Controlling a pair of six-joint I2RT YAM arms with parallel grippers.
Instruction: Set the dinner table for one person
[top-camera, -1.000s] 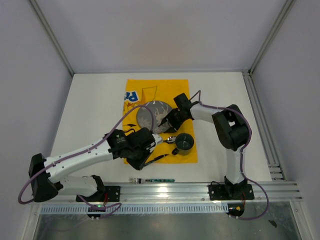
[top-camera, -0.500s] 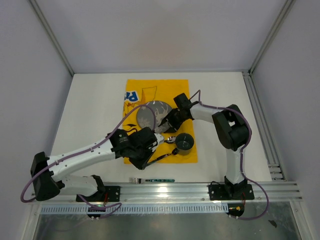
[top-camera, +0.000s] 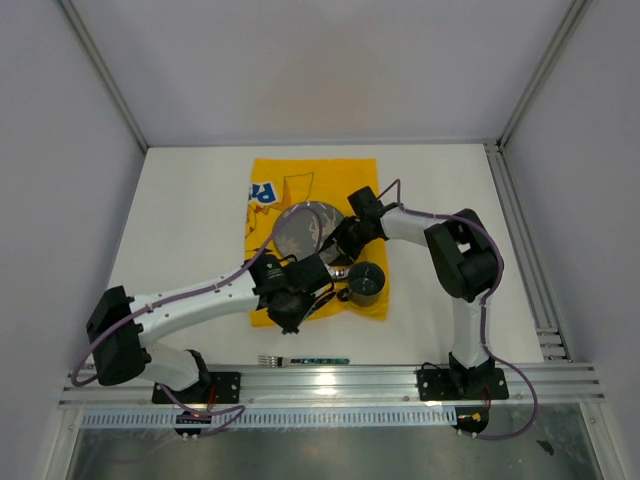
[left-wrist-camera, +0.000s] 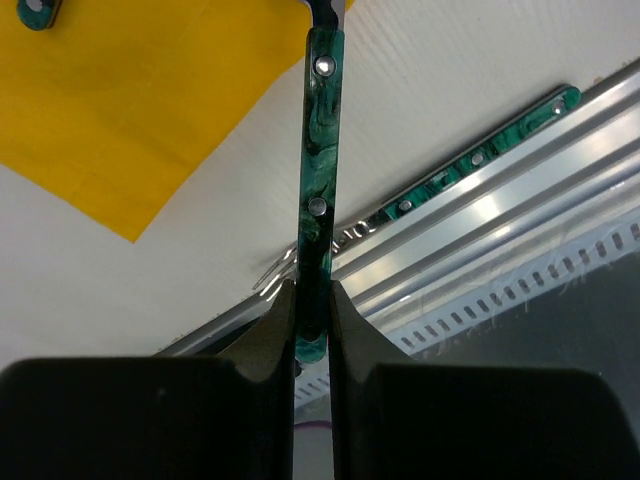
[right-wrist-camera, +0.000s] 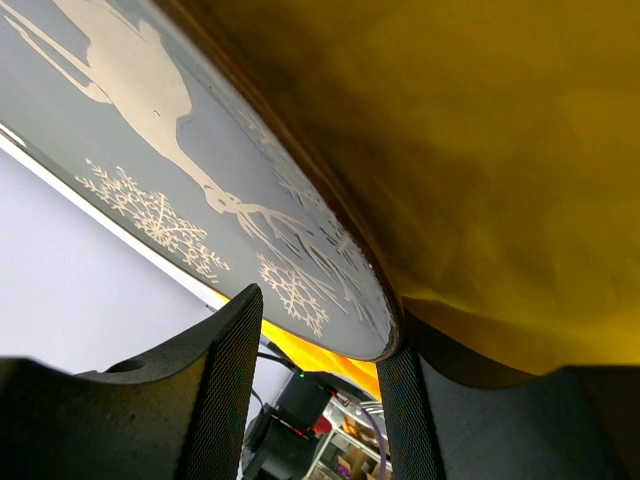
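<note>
Left arm low, outstretched; green-handled utensil in pincer

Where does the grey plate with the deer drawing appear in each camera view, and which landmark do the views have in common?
Top external: the grey plate is mid-picture, on the yellow cloth.
Left wrist: not in it.
Right wrist: the grey plate fills the upper left, its rim inside the right pincer.
Shared landmark: the yellow cloth, upper left in left wrist, upper right in right wrist.

A robotics lab cell: white panel walls, aluminium posts, white tabletop, robot arms on a rail.
</note>
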